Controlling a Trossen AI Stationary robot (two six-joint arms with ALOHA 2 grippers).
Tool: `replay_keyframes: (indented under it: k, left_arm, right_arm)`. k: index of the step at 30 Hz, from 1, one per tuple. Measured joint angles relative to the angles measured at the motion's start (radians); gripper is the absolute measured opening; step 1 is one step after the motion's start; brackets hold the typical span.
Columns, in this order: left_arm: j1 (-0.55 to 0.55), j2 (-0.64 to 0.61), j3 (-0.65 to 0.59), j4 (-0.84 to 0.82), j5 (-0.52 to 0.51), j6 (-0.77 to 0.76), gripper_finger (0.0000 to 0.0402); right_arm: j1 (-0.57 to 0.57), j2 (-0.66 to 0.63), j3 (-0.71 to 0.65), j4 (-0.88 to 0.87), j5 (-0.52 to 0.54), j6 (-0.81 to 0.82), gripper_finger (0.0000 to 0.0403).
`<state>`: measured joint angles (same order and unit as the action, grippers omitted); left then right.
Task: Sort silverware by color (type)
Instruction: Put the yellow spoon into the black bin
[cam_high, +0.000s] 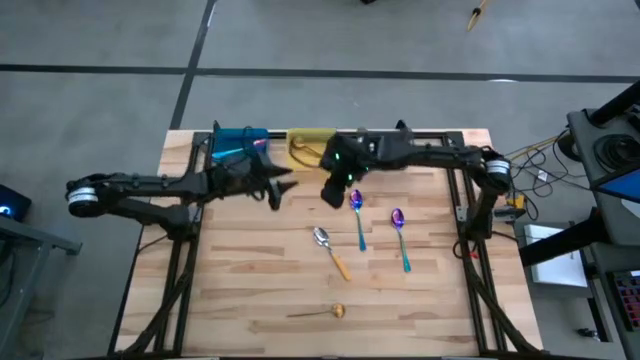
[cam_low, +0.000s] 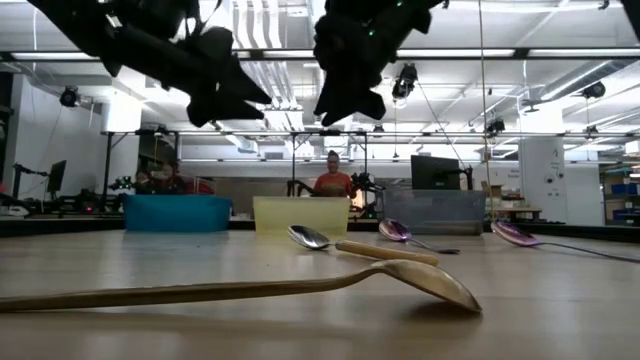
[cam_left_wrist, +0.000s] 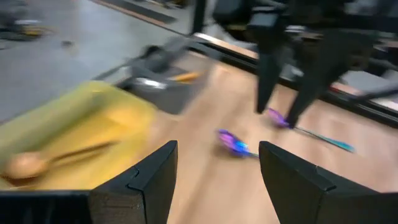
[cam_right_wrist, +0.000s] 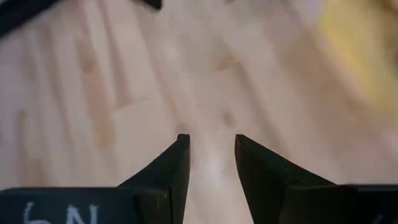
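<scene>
Four spoons on surface – teal-handled pair (cam_high: 359, 218) (cam_high: 400, 233) at 2 o'clock, orange-handled (cam_high: 331, 250) center, gold (cam_high: 318, 312) at 6. Light, stiff, slick, lying flat: pinch across thin handle. Left gripper (cam_high: 281, 190) jaws wide, empty; right gripper (cam_high: 332, 194) jaws part-open, empty – beside nearest teal spoon.

A: Arms (cam_high: 150, 190) matte black, silver-ringed bases, green LED on right wrist (cam_high: 337, 157).
B: Right gripper (cam_right_wrist: 211, 144): tapered black fingers, white handwritten marks on its body.
</scene>
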<state>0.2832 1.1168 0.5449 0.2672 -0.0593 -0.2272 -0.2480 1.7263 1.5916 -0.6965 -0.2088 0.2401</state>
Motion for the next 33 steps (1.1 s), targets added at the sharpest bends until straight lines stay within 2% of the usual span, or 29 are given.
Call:
replay_keyframes:
  k: [6, 15, 22, 33]
  left_arm:
    - [-0.191, 0.0, 0.0, -0.001, 0.0, -0.002, 0.0206]
    - [-0.404, -0.005, -0.001, 0.007, -0.011, -0.02, 0.0206]
    - [-0.478, -0.021, -0.001, 0.103, -0.011, -0.019, 0.0206]
    - [-0.478, -0.108, 0.0, 0.144, -0.012, 0.059, 0.0206]
  right_arm:
    - [0.144, -0.036, -0.125, 0.132, 0.024, 0.252, 0.0117]
    - [0.348, 0.002, -0.141, 0.132, 0.236, 0.511, 0.0103]
    - [0.41, 0.047, -0.141, 0.116, 0.274, 0.612, 0.0099]
    - [0.427, 0.197, -0.141, 0.105, 0.271, 0.72, 0.0111]
